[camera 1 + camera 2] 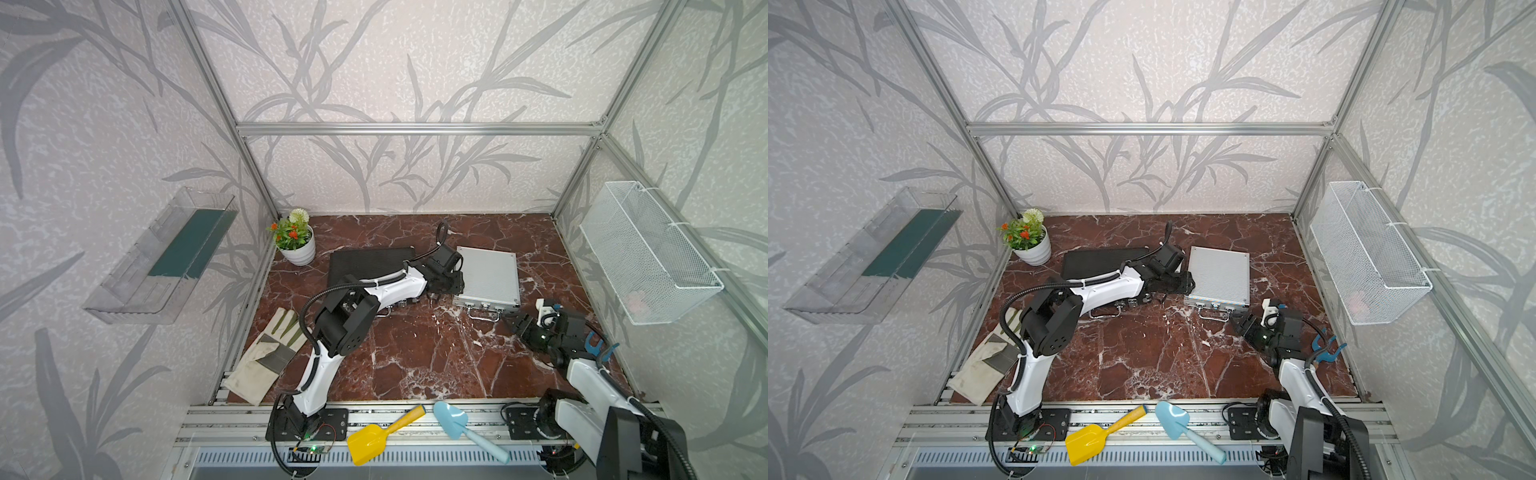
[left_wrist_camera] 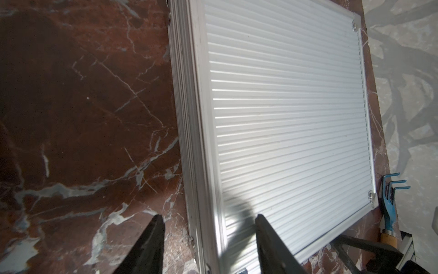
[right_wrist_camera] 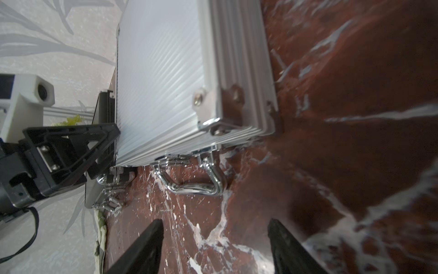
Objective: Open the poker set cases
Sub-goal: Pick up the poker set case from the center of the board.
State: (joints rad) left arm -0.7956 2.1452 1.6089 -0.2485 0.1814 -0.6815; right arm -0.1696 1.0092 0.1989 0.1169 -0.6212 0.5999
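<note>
Left gripper [image 2: 208, 218] is part open and empty, straddling the left edge of the silver case [image 1: 490, 274], one finger over the lid, one over the table [image 1: 415, 353]. Right gripper [image 3: 214, 223] is open and empty, just short of the front, with the handle [image 3: 194, 187] lying flat ahead of it. Case looks shut; can't tell whether the latches on the front face [image 1: 1214, 306] are released. Suggest left steadies the side, right flips the latches, then lifts at the lid lip. The black case [image 1: 365, 262] sits beside it, partly behind the left arm, and looks shut too.
</note>
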